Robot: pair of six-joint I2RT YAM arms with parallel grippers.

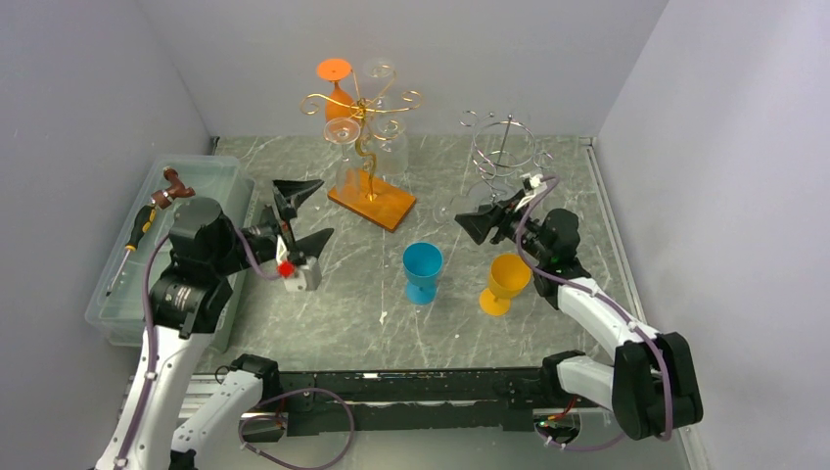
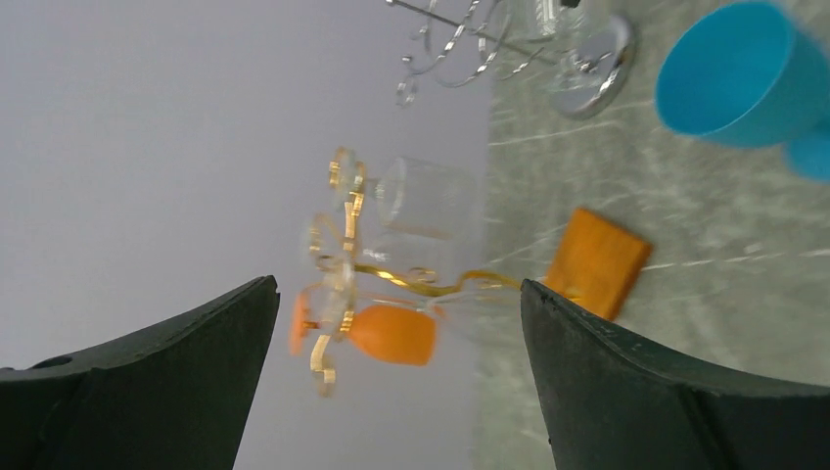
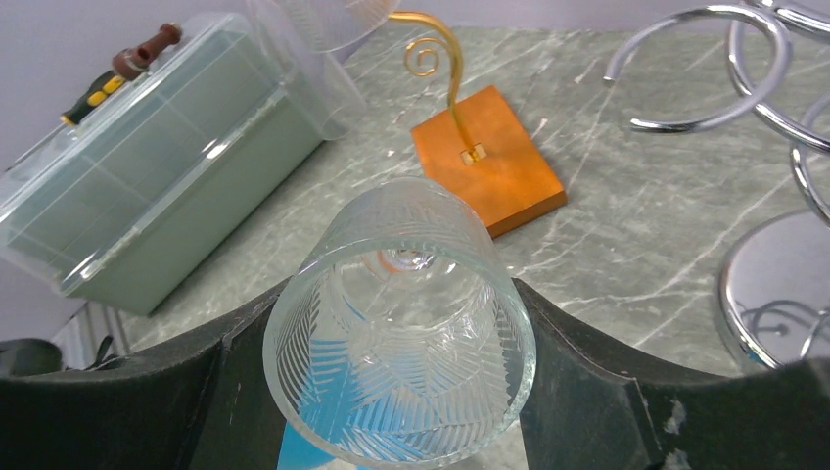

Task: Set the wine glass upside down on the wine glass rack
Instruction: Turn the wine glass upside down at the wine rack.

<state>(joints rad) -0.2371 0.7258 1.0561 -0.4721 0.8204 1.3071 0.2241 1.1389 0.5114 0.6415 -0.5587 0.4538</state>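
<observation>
While the left hand hangs spread to its widest with nothing between its fingers, the right hand grips the clear wine glass by its bowl. The glass is tipped on its side, rim toward the wrist. Seen from above, the chrome rack stands at that hand's 12 o'clock and the gold rack rises from its orange base at 9 o'clock.

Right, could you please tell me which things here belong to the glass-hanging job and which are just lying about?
Job in hand: clear glass, gripped in the right pincer; chrome rack and gold rack, though I cannot tell which is meant.
Lying about for now: blue goblet, yellow goblet, plastic box, screwdriver. The left pincer is open and empty.
</observation>
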